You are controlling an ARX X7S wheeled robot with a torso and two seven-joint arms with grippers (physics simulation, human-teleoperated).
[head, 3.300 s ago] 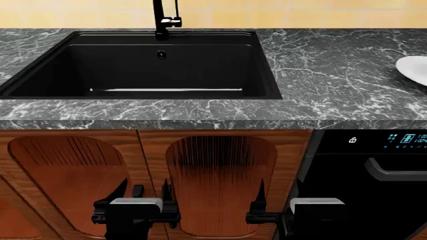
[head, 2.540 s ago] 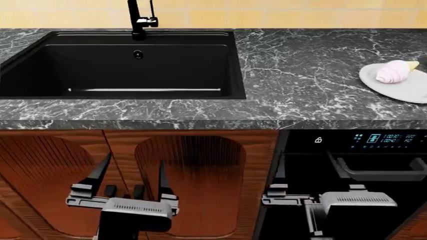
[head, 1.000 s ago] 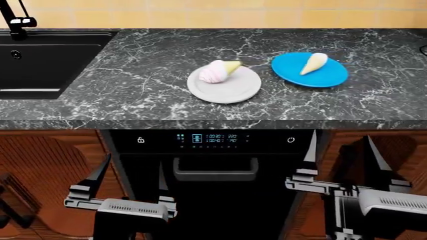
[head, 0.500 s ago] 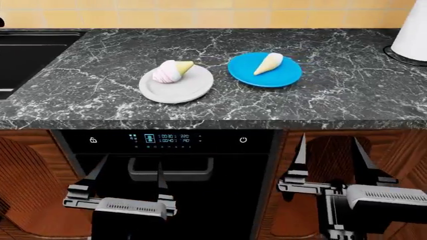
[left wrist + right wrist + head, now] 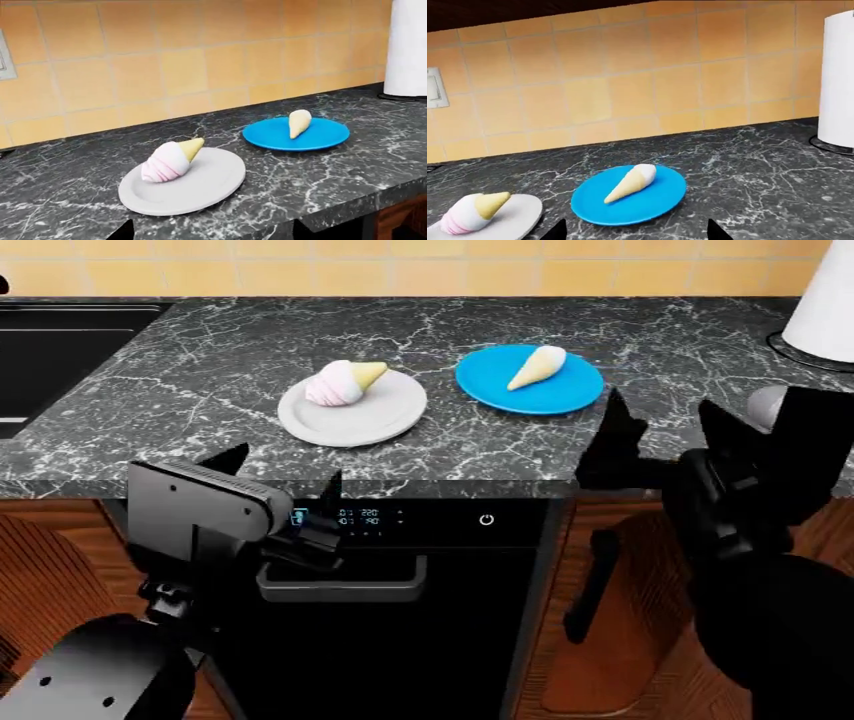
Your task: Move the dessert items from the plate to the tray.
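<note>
The short cone with the pink-and-white scoop point(image 5: 342, 381) lies on a round white plate point(image 5: 380, 418). The longer cone with the white scoop point(image 5: 538, 366) lies on a round blue plate point(image 5: 567, 390) beside it. My left gripper point(image 5: 284, 470) is open and empty at the counter's front edge, short of the white plate. My right gripper point(image 5: 663, 420) is open and empty, just right of the blue plate. The left wrist view shows the pink cone point(image 5: 169, 160) and white cone point(image 5: 299, 122); the right wrist view shows them too point(image 5: 470, 212) point(image 5: 630, 183). The black tray is out of view.
A white paper towel roll point(image 5: 821, 300) stands at the counter's back right. A black sink point(image 5: 54, 350) is at the far left. An oven with a handle point(image 5: 340, 585) is below the counter. A tiled wall point(image 5: 627, 75) backs the counter.
The base slid right along the counter, from the sink to the plates. In the last half second both arms rose from low in front of the oven and the cabinet right of it to counter height.
</note>
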